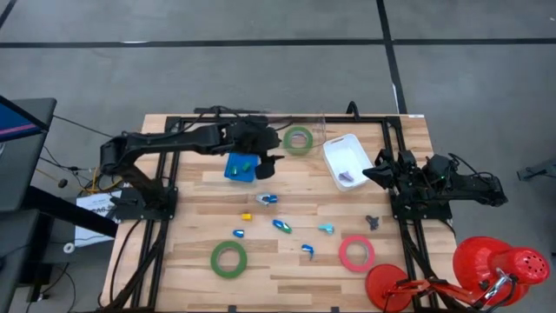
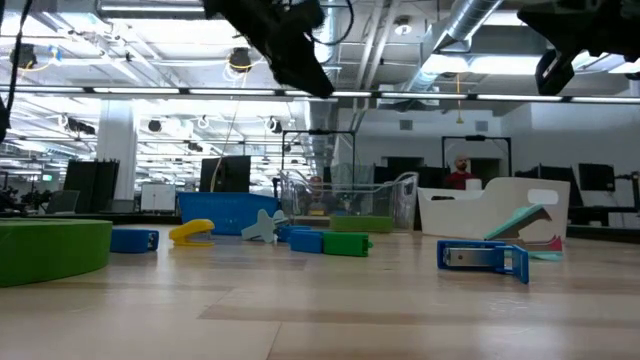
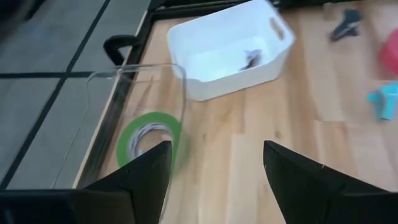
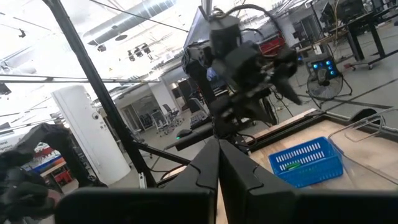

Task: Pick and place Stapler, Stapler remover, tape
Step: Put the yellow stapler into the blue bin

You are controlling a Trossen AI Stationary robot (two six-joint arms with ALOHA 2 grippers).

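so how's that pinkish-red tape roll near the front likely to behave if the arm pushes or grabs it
The pinkish-red tape roll lies flat on the wooden table, so a push would probably slide it, not roll it. It is a thin open ring, so it likely feels light and stiff. Tipped onto its edge, it could well roll away.

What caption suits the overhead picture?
Left gripper open beside the blue basket; small staplers and tape rolls scattered on table.

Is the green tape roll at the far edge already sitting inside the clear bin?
Yes, the left wrist view shows the green tape roll lying flat within the clear bin, seen through its transparent wall.
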